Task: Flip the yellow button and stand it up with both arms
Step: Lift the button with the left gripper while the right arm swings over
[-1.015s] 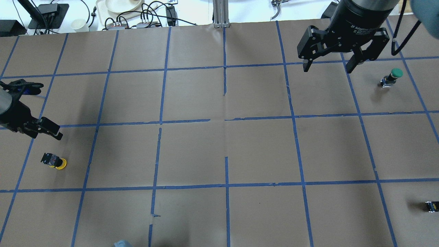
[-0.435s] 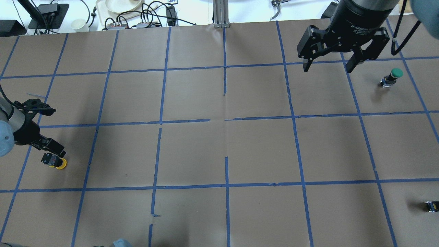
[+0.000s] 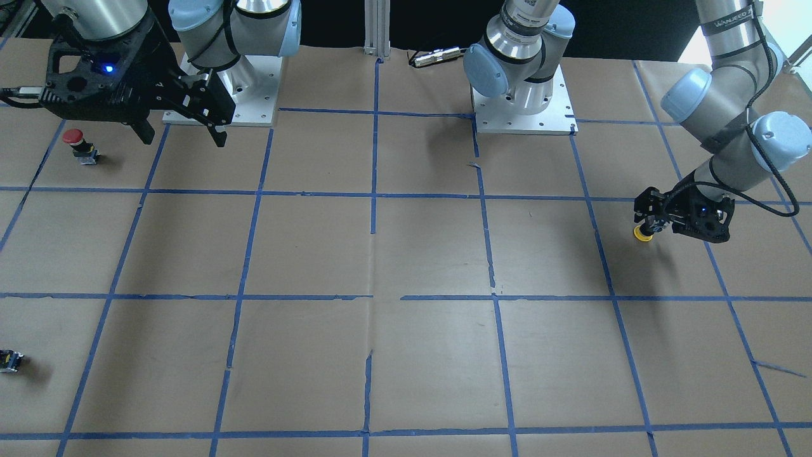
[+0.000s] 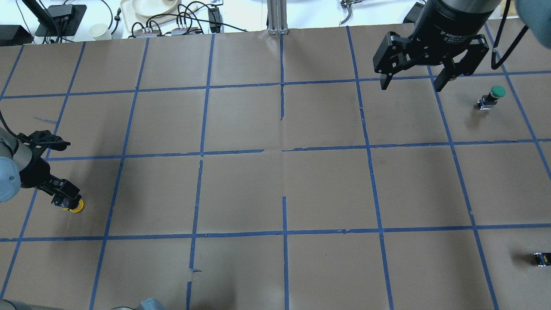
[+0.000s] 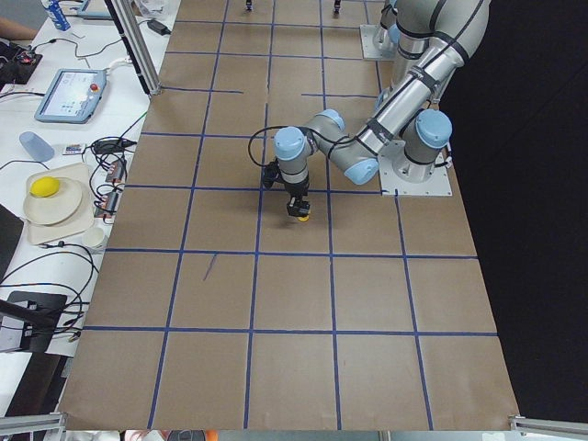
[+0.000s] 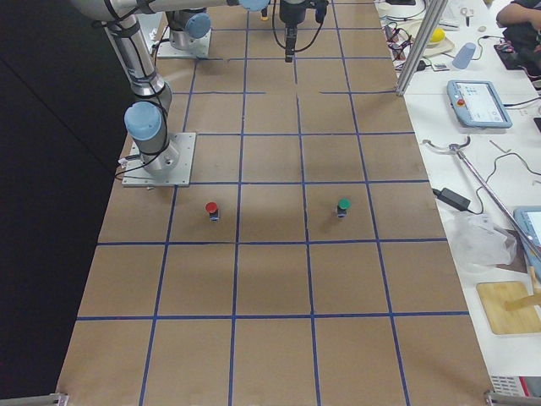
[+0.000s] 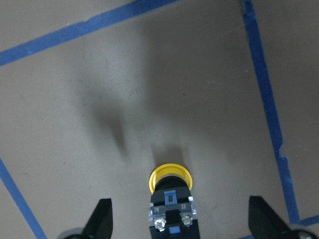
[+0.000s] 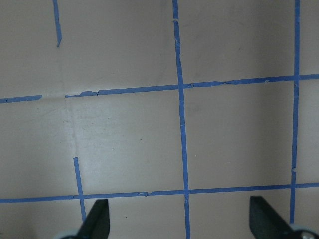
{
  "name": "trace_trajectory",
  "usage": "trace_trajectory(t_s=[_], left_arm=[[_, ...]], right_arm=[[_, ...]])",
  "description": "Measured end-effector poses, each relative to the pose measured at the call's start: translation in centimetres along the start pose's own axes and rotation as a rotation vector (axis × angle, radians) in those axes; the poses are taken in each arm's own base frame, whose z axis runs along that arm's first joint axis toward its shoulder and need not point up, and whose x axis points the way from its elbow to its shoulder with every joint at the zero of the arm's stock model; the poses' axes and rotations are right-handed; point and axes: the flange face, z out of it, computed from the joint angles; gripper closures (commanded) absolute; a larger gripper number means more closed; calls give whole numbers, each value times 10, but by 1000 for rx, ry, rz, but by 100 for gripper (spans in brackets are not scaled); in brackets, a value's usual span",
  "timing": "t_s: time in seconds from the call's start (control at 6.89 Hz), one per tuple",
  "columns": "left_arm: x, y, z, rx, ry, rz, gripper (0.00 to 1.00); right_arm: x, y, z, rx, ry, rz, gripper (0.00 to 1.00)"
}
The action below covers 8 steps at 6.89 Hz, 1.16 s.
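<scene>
The yellow button (image 4: 76,207) lies on its side on the brown paper at the table's left, with its cap pointing away from my left wrist. In the left wrist view its cap (image 7: 169,180) and black-grey body sit between my two fingers. My left gripper (image 4: 64,199) is open and low, straddling the button's body and just starting to close on it; it also shows in the front view (image 3: 653,222) beside the yellow cap (image 3: 642,234). My right gripper (image 4: 412,85) is open and empty, high over the far right of the table; only taped paper shows between its fingers (image 8: 97,219).
A green-capped button (image 4: 495,93) stands right of my right gripper. A red-capped button (image 3: 74,139) stands near my right gripper (image 3: 184,135). A small black switch block (image 4: 541,258) lies at the right edge. Cables and dishes lie beyond the far edge.
My left gripper has come down and toward the yellow button, from above and beside it to straddling its body. The button and my right arm have not moved.
</scene>
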Motion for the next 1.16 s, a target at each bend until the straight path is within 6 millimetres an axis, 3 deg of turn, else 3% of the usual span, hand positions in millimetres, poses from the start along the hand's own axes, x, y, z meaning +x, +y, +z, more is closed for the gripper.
trace_trajectory(t_s=[0.15,0.44,0.73,0.87,1.16], left_arm=[[0,3,2,-4,6,-14,85],[-1,5,-1,4,0,-18,94],[5,-2,-15,76,7,-25,94],[18,-4,-29,128,42,-27,95],[66,-5,-63,201,191,-48,95]], right_arm=[[1,0,0,0,1,0,0],[1,0,0,-1,1,-1,0],[1,0,0,0,1,0,0],[2,-1,0,0,1,1,0],[6,-4,0,-3,-25,17,0]])
